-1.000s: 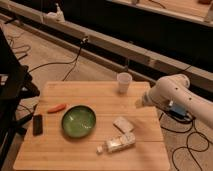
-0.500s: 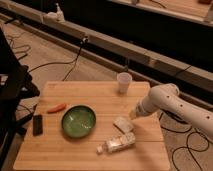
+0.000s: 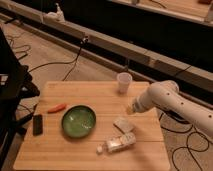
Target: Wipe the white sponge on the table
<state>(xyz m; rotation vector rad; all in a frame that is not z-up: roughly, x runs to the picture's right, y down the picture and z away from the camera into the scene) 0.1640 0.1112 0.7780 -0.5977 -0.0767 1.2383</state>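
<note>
The white sponge (image 3: 123,124) lies flat on the light-brown wooden table (image 3: 75,97), right of centre, just above a white bottle. My gripper (image 3: 131,109) is at the end of the white arm (image 3: 170,100) that reaches in from the right. It hovers above and to the right of the sponge, well clear of the tabletop. It does not touch the sponge.
A green bowl (image 3: 78,120) sits left of the sponge. A white capped bottle (image 3: 118,143) lies on its side near the front edge. A white plastic cup (image 3: 123,82) stands at the back. An orange carrot (image 3: 56,107) and a black block (image 3: 37,124) lie at the left. Cables trail on the floor.
The arm has moved a little to the left, bringing the gripper closer to the sponge. The objects have not moved.
</note>
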